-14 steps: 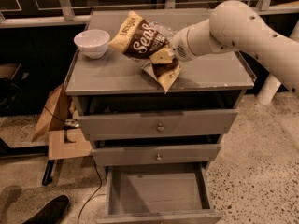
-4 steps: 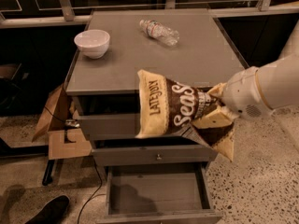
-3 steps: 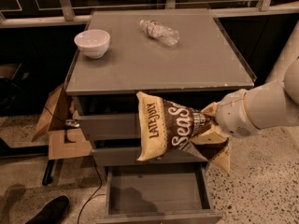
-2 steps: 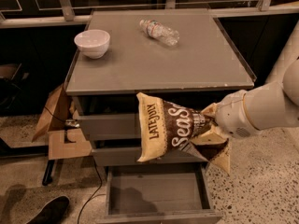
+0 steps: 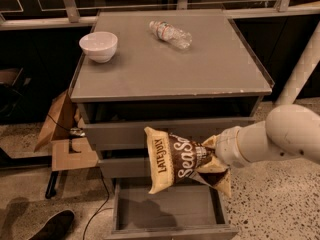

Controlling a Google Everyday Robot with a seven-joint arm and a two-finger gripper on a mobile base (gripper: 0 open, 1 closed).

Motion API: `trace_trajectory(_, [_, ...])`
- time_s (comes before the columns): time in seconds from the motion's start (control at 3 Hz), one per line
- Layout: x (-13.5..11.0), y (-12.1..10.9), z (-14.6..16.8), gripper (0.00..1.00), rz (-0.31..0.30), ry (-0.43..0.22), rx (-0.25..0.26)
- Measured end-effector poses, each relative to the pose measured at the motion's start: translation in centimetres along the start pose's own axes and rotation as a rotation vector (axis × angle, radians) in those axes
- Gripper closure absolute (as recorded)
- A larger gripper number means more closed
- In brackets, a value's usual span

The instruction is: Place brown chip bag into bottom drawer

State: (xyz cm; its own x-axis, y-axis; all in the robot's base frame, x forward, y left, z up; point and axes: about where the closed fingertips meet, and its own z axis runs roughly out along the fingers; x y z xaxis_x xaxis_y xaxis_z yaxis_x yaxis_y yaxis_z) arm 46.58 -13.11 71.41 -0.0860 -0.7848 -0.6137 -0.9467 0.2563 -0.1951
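Note:
The brown chip bag (image 5: 179,160), dark brown with cream-yellow ends and white "Sea S" lettering, hangs in the air in front of the cabinet's drawer fronts. My gripper (image 5: 212,156) is shut on the bag's right end, with my white arm reaching in from the right. The bag hangs just above the bottom drawer (image 5: 170,211), which is pulled out and shows a flat grey floor with low walls. The bag's shadow falls on the drawer floor.
A white bowl (image 5: 98,45) and a clear plastic bottle (image 5: 170,33) lie on the grey cabinet top (image 5: 165,66). Cardboard pieces (image 5: 65,134) and a cable lie on the floor at the left. A dark shoe (image 5: 52,225) is at the bottom left.
The bag came off the cabinet top and went down in front of the drawers; over the last second it has sunk a little lower toward the open bottom drawer.

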Motion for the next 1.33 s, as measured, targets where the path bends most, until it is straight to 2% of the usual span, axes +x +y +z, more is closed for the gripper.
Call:
trace_trajectory(0.33, [3.8,0.7,5.9,1.00,-0.020,0.003,-0.034])
trace_trajectory(1.0, [11.7,2.6,16.1,1.00,-0.027,0.069,-0.121])
trace_trajectory(1.33, [11.7,2.6,16.1,1.00,-0.027,0.069,-0.121])
